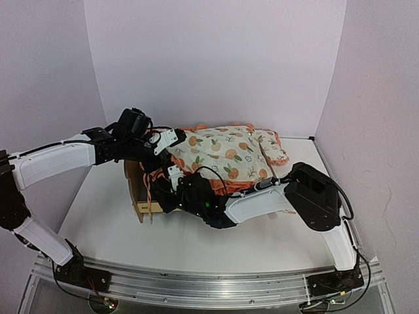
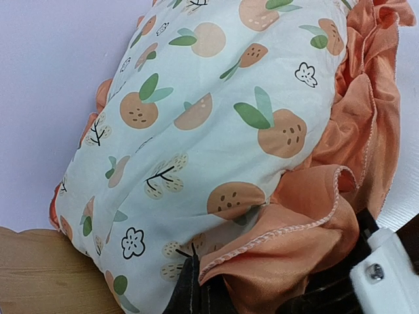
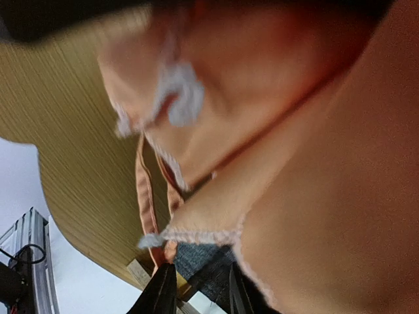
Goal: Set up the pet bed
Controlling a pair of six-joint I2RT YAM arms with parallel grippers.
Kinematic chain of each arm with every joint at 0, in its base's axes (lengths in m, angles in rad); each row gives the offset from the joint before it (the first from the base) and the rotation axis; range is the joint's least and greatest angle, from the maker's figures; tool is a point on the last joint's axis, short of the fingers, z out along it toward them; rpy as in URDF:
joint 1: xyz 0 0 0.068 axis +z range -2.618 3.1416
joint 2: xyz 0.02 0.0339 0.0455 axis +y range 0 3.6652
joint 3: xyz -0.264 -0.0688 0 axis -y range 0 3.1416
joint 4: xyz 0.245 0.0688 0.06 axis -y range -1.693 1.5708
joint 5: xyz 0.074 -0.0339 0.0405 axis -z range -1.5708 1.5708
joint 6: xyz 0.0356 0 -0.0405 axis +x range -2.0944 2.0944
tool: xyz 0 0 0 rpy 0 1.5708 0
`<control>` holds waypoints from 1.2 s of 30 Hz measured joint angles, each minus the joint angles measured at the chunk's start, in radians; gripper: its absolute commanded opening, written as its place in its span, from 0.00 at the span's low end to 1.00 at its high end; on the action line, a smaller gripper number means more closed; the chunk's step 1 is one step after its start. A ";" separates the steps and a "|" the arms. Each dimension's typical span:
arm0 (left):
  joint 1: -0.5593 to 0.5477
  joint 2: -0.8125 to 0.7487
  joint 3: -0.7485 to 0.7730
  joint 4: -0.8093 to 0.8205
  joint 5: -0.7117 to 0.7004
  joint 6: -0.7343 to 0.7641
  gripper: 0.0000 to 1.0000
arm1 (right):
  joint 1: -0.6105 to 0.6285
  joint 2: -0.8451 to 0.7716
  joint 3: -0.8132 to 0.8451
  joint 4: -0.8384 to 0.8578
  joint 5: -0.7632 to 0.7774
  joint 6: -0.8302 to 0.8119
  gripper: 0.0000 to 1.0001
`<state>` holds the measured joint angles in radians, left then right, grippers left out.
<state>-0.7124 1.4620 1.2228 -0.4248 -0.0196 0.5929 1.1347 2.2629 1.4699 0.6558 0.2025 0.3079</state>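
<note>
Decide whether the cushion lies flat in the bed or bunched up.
Bunched: the cushion bulges high over the bed, its ruffle crumpled in the left wrist view.

light plywood pet bed (image 1: 139, 196), mid-table, mostly covered

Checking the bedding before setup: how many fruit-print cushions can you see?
2: the large cushion over the pet bed, the small pillow at its right. Others may be hidden.

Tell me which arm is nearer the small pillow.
Right. The right arm bends just in front of the pillow; the left arm reaches in at the far end of the big cushion.
</note>
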 measured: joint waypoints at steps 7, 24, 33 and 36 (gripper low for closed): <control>0.001 0.000 0.000 0.000 0.000 -0.001 0.00 | -0.001 0.031 0.025 0.027 -0.051 0.057 0.26; 0.003 0.000 0.000 0.000 0.000 0.000 0.00 | -0.002 0.042 0.020 0.023 -0.216 0.109 0.16; 0.003 0.000 0.000 0.000 0.000 0.000 0.00 | 0.001 0.045 0.021 0.004 -0.173 0.096 0.00; 0.003 0.000 0.000 0.000 0.000 0.000 0.00 | 0.001 0.045 0.021 0.001 -0.162 0.079 0.00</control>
<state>-0.7097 1.4620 1.2228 -0.4248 -0.0193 0.5926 1.1360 2.3075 1.4906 0.6566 0.0408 0.3871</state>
